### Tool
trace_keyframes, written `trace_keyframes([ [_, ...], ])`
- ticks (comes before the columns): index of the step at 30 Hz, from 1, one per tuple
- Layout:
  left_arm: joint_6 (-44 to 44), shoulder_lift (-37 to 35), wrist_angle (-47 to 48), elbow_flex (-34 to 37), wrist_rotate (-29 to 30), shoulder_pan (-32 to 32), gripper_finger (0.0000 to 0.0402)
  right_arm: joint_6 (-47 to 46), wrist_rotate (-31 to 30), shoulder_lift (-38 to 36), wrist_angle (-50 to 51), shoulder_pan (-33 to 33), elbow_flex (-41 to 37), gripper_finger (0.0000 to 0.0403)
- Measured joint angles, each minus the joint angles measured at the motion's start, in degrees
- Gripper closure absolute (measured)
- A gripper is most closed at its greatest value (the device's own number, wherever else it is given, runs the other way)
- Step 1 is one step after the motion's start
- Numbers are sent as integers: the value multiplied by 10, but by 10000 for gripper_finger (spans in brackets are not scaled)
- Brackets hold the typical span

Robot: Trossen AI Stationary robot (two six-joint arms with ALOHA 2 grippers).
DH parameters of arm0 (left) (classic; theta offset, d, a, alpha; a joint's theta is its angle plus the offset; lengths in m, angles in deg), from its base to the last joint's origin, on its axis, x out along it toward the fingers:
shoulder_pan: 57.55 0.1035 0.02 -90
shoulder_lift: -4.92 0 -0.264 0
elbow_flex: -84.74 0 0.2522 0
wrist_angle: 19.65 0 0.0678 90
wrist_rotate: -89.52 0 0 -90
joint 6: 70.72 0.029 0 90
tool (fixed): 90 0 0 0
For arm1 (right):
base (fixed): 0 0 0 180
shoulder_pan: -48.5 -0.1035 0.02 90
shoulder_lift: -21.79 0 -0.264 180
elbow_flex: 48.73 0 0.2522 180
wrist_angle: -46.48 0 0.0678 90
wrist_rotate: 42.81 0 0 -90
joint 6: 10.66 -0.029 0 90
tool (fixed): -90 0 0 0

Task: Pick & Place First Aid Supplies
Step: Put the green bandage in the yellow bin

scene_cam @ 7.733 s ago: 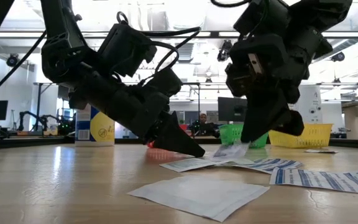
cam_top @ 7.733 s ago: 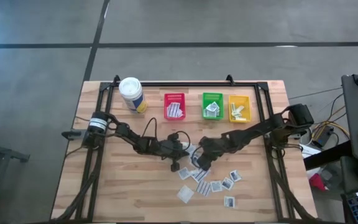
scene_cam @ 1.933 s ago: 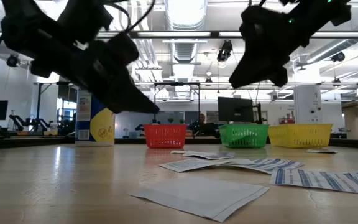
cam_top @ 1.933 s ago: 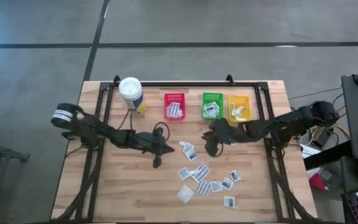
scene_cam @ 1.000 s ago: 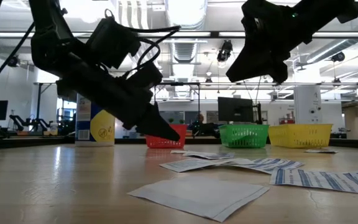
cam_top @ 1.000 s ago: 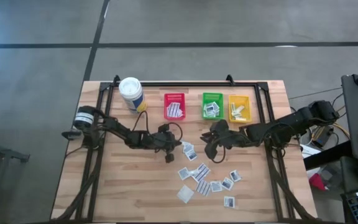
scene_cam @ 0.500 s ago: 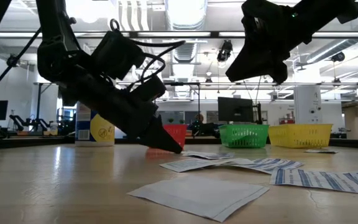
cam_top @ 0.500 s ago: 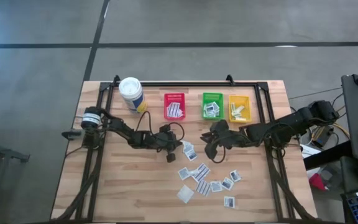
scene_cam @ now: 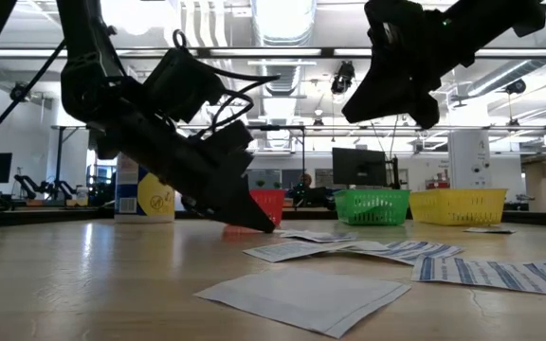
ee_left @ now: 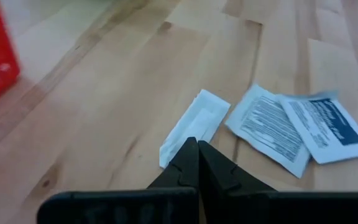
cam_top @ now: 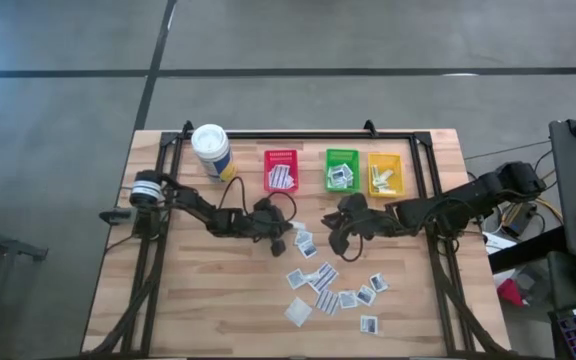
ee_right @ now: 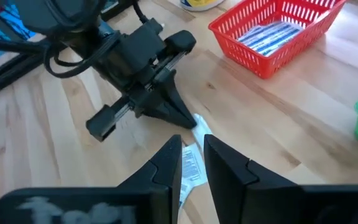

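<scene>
1. Red bin (cam_top: 281,171), green bin (cam_top: 341,170) and yellow bin (cam_top: 385,173) line the table's (cam_top: 198,300) far side beside a white canister (cam_top: 211,151).
2. First aid packets (cam_top: 330,288) lie scattered mid-table.
3. Left gripper (cam_top: 277,243), fingers pressed shut and empty, points at a narrow packet (ee_left: 193,124).
4. Right gripper (cam_top: 333,243) hovers nearby, fingers slightly parted, empty.
5. Since a second ago, the left gripper has dropped lower.

The left gripper (cam_top: 279,246) has swung inward and dropped beside a narrow packet (ee_left: 194,125).

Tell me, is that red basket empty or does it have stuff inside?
Not empty. The red basket holds several striped packets, lying flat on its bottom.
</scene>
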Motion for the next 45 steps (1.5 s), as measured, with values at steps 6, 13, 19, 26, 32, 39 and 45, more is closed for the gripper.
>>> trace_keyframes([
  [6, -82, 0, 7, 0, 4, -1, 401, -53, 2, 38, -3, 0, -2, 339],
  [13, -111, -25, 21, 3, 0, -10, 401, -85, 19, 114, -44, -9, 0, 339],
  [19, -96, -51, 29, 5, -6, -14, 401, -84, 38, 172, -111, -12, 4, 339],
  [26, -92, -58, 25, 5, -3, -14, 401, -85, 37, 200, -137, -12, 6, 339],
  [32, -87, -63, 22, 4, -1, -15, 401, -88, 36, 200, -137, -12, 17, 339],
  [39, -53, -81, 41, 4, 7, -16, 401, -74, 29, 212, -137, -12, 37, 339],
  [45, -32, -85, 43, 4, 12, -16, 401, -74, 11, 219, -137, -11, 43, 339],
])
